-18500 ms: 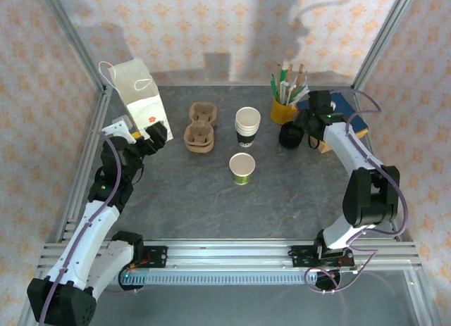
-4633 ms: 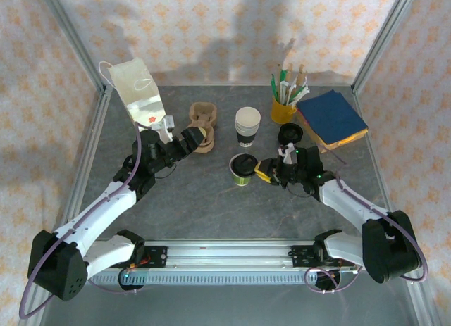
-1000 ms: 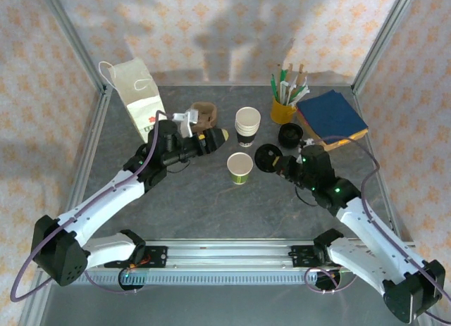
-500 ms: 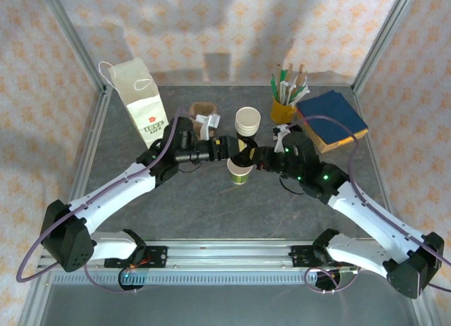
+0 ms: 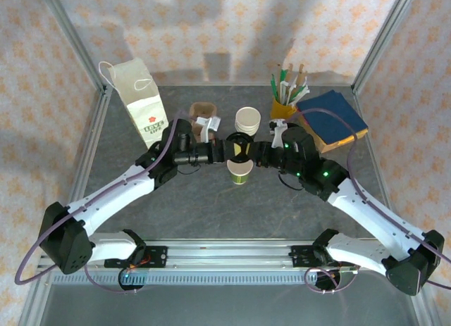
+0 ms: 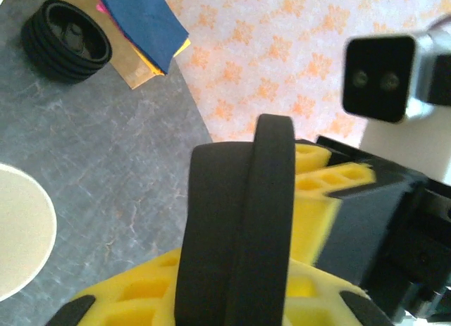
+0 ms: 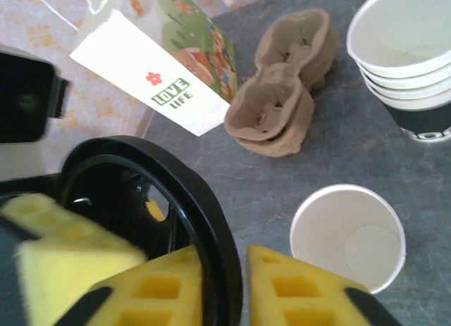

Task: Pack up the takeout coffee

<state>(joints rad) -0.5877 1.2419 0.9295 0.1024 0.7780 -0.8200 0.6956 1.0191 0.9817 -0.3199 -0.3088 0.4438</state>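
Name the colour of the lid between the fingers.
Black lid; right wrist view shows it best.

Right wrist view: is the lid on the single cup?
No, the cup stands open, its bottom showing; the lid is apart from it.

Both arms stretched inward, left gripper and right gripper nose to nose, jaws narrow

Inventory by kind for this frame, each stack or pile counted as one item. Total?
Cup items: 3 (loose cup, white stack, yellow cup)
Lid items: 2 (single lid, lid stack)
Paper bag: 1
Carrier stack: 1
Napkin pile: 1
Total: 8
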